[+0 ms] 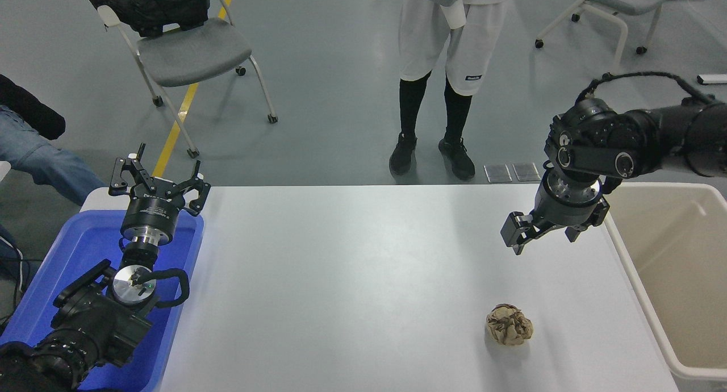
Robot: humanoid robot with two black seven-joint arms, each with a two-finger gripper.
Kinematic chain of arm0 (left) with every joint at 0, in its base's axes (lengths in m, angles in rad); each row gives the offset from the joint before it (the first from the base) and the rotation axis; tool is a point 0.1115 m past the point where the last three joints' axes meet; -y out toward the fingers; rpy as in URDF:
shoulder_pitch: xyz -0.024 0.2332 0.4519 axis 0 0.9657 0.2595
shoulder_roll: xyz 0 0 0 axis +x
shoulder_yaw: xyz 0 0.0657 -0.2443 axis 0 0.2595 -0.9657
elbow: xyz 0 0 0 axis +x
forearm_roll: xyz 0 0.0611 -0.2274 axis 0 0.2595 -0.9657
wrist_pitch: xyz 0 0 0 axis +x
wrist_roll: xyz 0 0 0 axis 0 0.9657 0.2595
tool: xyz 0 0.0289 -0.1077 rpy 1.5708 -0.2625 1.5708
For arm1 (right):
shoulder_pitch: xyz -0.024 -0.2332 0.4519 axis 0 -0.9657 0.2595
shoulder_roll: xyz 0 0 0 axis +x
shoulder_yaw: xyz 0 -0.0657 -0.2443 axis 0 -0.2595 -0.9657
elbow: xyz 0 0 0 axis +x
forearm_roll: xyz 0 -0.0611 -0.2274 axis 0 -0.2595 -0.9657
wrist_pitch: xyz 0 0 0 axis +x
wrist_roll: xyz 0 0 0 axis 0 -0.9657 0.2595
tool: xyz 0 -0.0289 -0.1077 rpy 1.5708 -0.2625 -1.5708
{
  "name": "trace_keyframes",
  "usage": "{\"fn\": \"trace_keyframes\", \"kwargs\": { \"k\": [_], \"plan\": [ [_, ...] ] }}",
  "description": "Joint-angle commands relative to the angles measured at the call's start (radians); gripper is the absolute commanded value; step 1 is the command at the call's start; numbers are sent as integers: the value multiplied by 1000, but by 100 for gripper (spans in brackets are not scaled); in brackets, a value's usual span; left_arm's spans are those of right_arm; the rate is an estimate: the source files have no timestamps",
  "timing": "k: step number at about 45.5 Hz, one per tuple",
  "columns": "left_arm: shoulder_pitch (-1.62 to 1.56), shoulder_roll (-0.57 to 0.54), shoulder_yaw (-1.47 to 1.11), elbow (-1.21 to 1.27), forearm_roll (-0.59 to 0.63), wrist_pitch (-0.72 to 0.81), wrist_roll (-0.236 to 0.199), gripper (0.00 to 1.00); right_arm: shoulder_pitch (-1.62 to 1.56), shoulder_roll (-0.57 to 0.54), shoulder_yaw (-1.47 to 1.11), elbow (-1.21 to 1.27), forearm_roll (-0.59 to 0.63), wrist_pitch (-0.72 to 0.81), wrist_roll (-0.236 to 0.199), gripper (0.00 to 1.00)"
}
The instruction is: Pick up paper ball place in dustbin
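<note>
Hovering right gripper, jaws unclear | paper ball untouched | dustbin cropped

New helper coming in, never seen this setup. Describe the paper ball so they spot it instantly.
Find the white table, then the big beige bin at its right end. Just left of that bin, near the table's front edge, sits the paper ball: a crumpled tan wad, the only loose thing on the white top.

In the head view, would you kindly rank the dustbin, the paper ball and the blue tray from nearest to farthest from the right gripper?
Measured from the right gripper:
1. The dustbin, just to the gripper's right, at the table's right end.
2. The paper ball, nearer the camera, lying on the table.
3. The blue tray, far across at the table's left end, under the parked left gripper.
</note>
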Motion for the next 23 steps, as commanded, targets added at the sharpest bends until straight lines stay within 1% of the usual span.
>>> {"fn": "trace_keyframes", "kwargs": {
  "k": [1,10,20,23],
  "plan": [
    [0,0,0,0,0,0,-1,99,-77,12,14,-11,2,0,-1,100],
    [0,0,0,0,0,0,-1,99,-109,11,39,-5,13,0,1,100],
    [0,0,0,0,0,0,-1,99,-115,-11,135,-2,16,0,1,100],
    [0,0,0,0,0,0,1,99,-120,-18,159,-5,38,0,1,100]
  ]
}}
